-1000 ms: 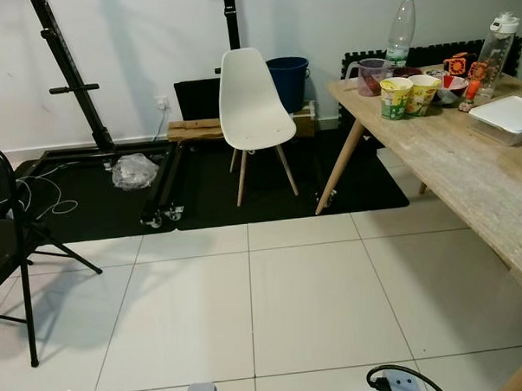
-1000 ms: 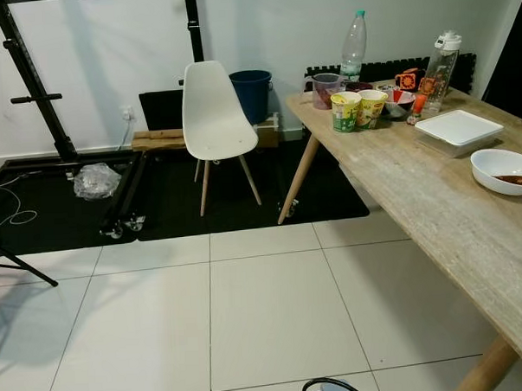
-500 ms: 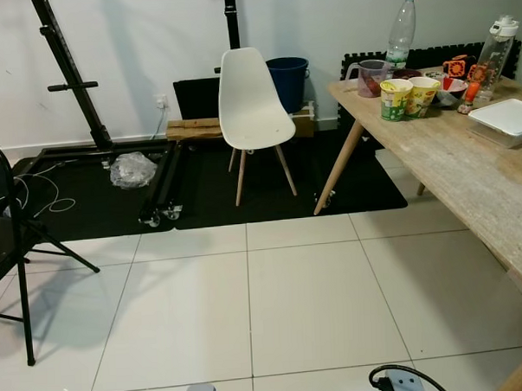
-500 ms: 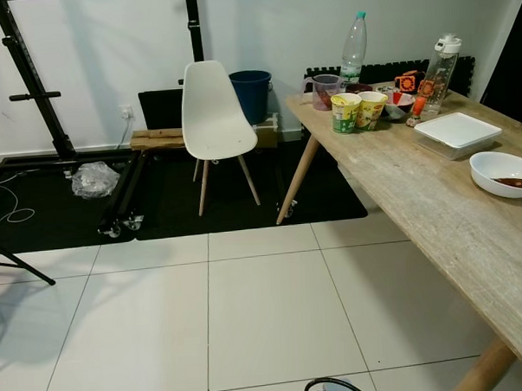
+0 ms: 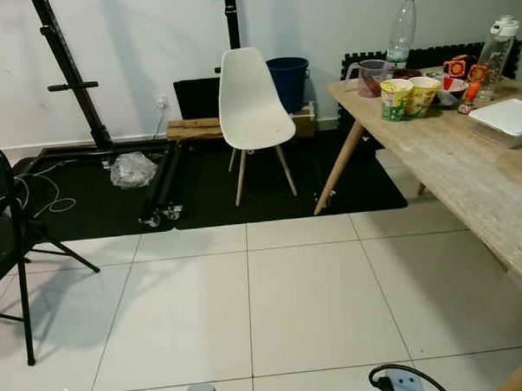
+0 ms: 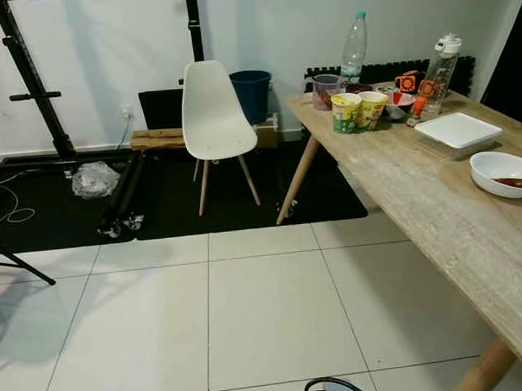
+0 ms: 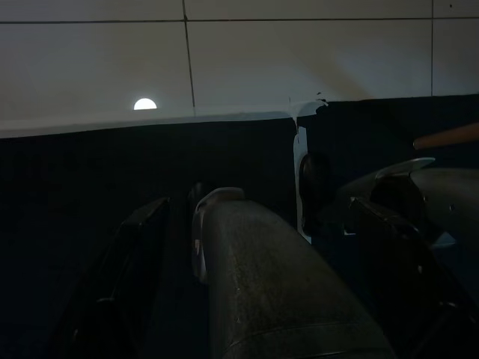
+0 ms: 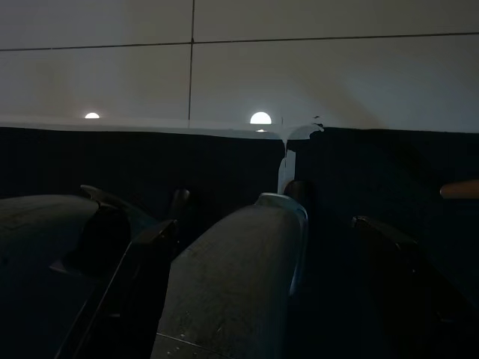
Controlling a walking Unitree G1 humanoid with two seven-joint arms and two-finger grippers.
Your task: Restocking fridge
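Both my arms hang idle at my sides. Left pincer [image 7: 254, 284] and right pincer [image 8: 258, 288] point down in shade, black fingers [image 7: 123, 277] spread apart, holding nothing.

White shell chair [image 5: 253, 100] on black floor mat [image 5: 217, 189], blue bucket [image 5: 288, 80] behind it. Black folding chair [image 5: 8, 250] at left on white tiles. Crumpled item, possibly a plastic bag [image 5: 133, 170], beside black metal frame [image 5: 69, 74].

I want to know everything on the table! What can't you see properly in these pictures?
- Bowl: holds something dark, too small to name.
- Cups: print too small to read.
- Things behind the cups: bunched together and partly covered.
- Table: cut off at the picture's right edge.
- Wrist views: dark, so what the fingers are doing is unclear.
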